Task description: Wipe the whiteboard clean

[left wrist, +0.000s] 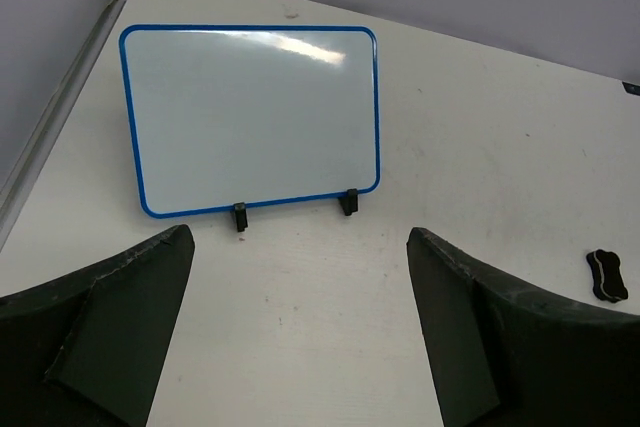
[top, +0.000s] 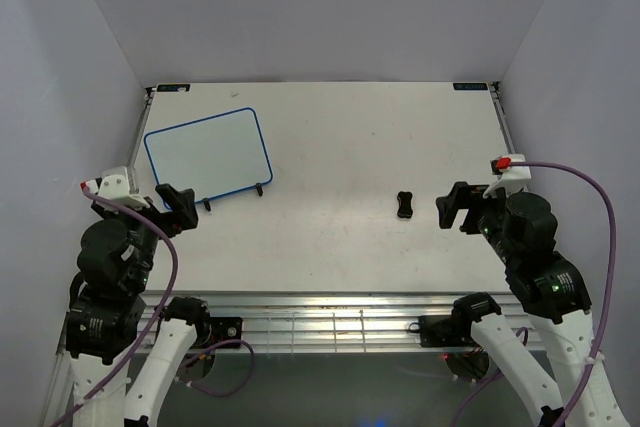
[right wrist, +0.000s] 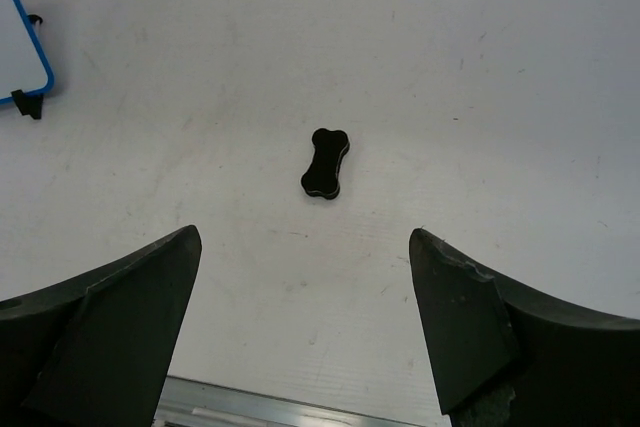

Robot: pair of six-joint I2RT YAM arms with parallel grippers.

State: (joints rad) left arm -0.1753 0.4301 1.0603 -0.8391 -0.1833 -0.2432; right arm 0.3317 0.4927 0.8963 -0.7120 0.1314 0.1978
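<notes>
my left gripper (top: 180, 207) & right gripper (top: 452, 207) gape wide, empty, over table's (top: 350, 127) near edge; blank whiteboard (top: 208, 154) stands twd far-left corner.

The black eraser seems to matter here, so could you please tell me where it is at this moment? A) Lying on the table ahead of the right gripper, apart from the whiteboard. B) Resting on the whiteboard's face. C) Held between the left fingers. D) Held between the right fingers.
A: the eraser lies free on the table, ahead of the open right gripper and well off to the side of the whiteboard.
</notes>
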